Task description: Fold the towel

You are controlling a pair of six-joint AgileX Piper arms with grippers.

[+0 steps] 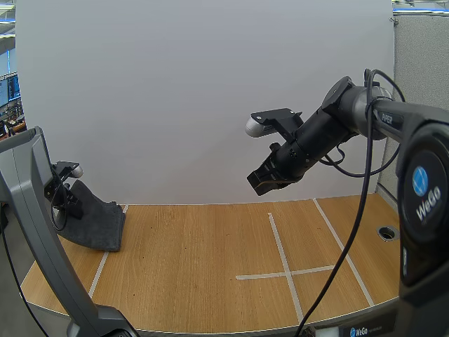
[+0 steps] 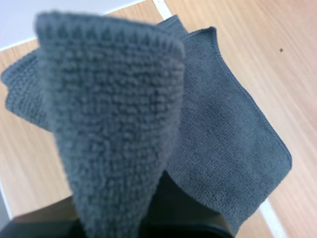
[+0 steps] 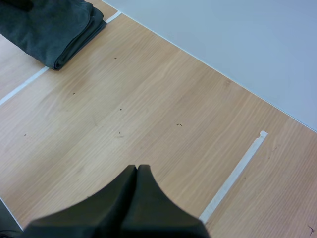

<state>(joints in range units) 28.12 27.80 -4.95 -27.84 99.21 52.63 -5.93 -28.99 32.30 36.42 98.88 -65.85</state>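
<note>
A dark grey towel lies folded at the table's far left, one edge lifted off the wood. My left gripper is at that raised edge. In the left wrist view the raised flap stands up over the fingers and hides them, while the rest of the towel lies flat on the table beneath. My right gripper hangs high above the table's middle, well away from the towel, its fingers together as one dark wedge with nothing in them. The right wrist view also catches the folded towel far off.
White tape lines cross on the right half of the wooden table, and another tape line runs beside the towel. A round cable hole sits near the right edge. A white wall stands behind.
</note>
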